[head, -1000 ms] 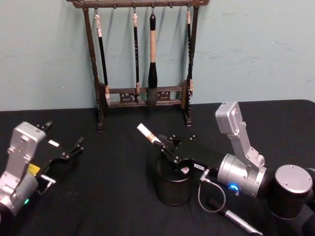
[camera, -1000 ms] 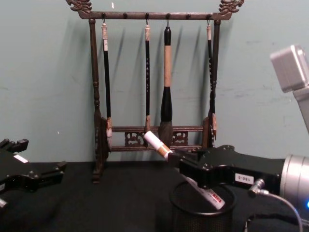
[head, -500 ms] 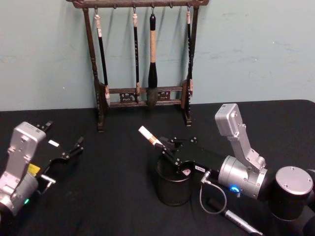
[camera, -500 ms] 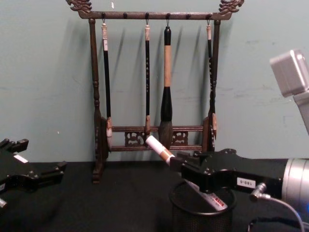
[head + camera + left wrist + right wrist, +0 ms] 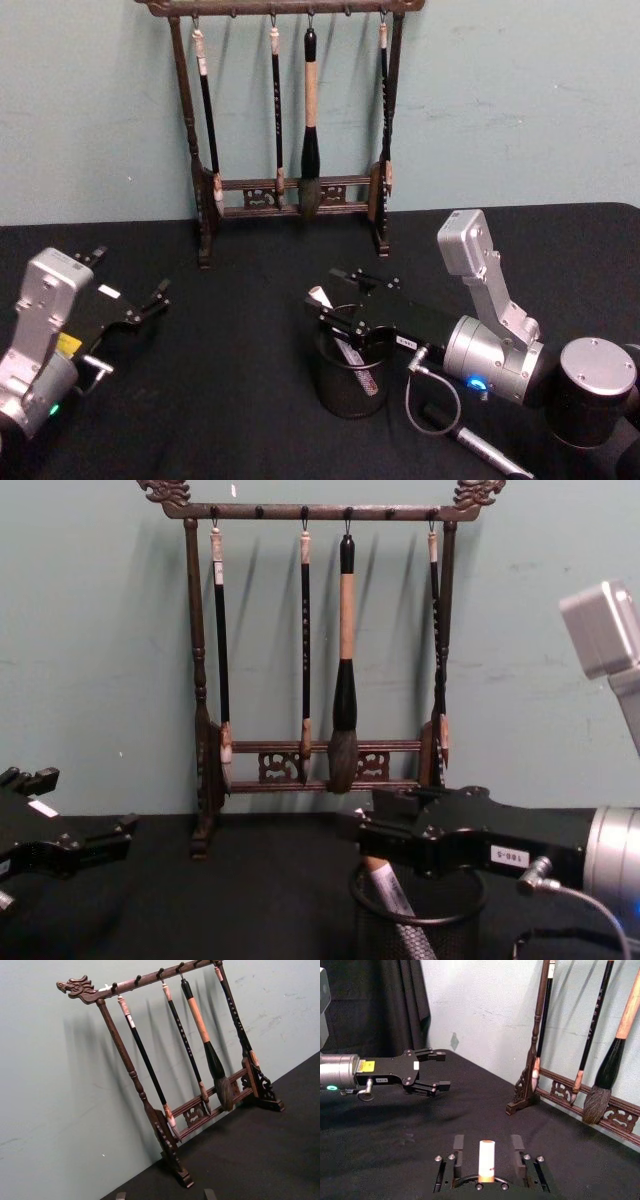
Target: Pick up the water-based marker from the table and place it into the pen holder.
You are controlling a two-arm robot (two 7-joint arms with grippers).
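Soft even light; brush rack [image 5: 192,630] shadows wall [image 5: 90,630].

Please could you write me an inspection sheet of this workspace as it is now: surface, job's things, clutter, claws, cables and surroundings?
Surface: table under plain black cloth, flat.
Job's things: marker stands tilted inside the pen holder, its white cap above the rim.
Clutter: spare pen lies on the cloth beside the right arm; brush rack with four hanging brushes at the back.
Claws: right claw open over the pen holder, a finger on either side of the marker, apart from it; left claw open, parked on the left, holding nothing.
Cables: one looped cable at the right wrist.
Surroundings: pale green wall; black curtain.
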